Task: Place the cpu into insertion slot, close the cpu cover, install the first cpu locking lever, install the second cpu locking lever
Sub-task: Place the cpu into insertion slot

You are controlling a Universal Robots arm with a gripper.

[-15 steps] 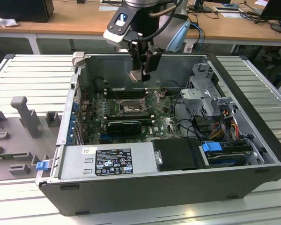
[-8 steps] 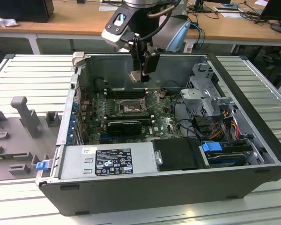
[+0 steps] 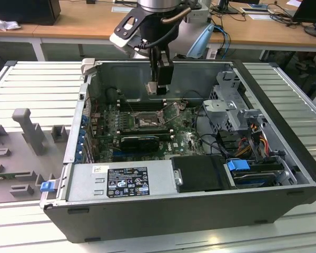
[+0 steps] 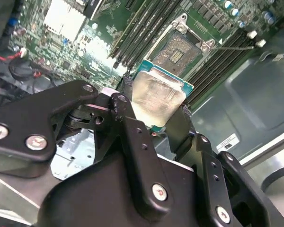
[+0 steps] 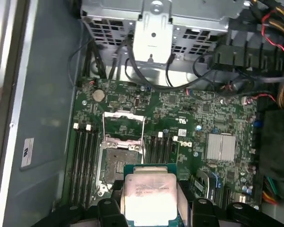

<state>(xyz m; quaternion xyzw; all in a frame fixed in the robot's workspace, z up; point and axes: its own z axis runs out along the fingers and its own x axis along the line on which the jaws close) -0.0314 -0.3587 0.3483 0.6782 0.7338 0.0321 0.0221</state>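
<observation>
Second wrist view shows the cpu point(image 4: 158, 97) closest to us: a thin square chip with a pale, shiny metal top set on a green-edged base. We see it again in the first wrist view point(image 5: 149, 196), where its flat top carries small print. It hangs in the air above the motherboard point(image 5: 203, 113), not seated in anything.

Just beyond the chip lies the insertion slot point(image 4: 180, 52), a square dark socket with a metal rim, its contact field exposed. In the first wrist view, the chip's edge overlaps the near side of the slot point(image 5: 119, 163). The cpu cover point(image 5: 124, 114), a dull grey frame with a square window, stands raised at the slot's far side. Rows of long black memory slots point(image 5: 85, 161) flank the socket on both sides. A silver heat sink point(image 5: 221, 146) sits farther off on the board, and dark cables point(image 5: 132, 75) trail under a perforated metal drive cage point(image 5: 156, 19).

The gripper point(image 4: 156, 111) clamps the chip by two opposite edges between its black fingers point(image 4: 128, 123). In the exterior view we see the gripper point(image 3: 158, 87) hanging inside the open computer case point(image 3: 200, 211), above the socket.
</observation>
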